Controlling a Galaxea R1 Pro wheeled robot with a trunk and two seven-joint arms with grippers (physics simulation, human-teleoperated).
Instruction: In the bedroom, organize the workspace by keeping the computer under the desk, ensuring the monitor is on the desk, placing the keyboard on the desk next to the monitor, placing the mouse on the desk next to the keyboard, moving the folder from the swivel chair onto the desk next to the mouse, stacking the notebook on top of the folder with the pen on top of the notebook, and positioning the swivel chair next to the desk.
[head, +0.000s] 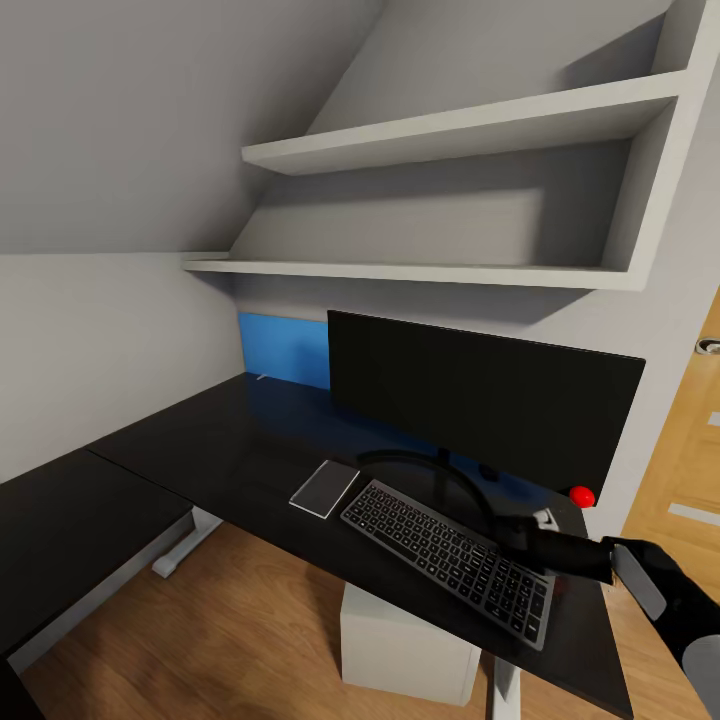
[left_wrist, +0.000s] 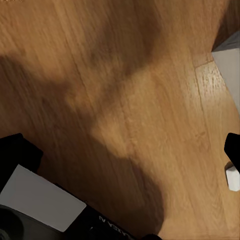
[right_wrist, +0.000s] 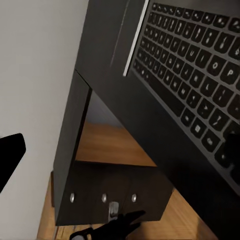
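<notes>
From the head view we see the wide black flat monitor (head: 485, 400) standing upright on the large black L-shaped desk (head: 215, 450), with the slim silver-grey keyboard with dark keys (head: 450, 558) lying flat just in front of its curved stand. A thin dark notebook with a pale edge (head: 324, 488) lies just beside the keyboard's far end. Our right gripper (head: 535, 525) hovers over the keyboard's near end; we cannot tell how its fingers are set. The right wrist view adds the keyboard (right_wrist: 192, 85) up close and the desk's black drawer unit with round silver knobs (right_wrist: 102, 198) beneath. The left wrist view shows wooden floor (left_wrist: 120, 100) and our left gripper's dark fingers (left_wrist: 232, 145) spread wide apart.
</notes>
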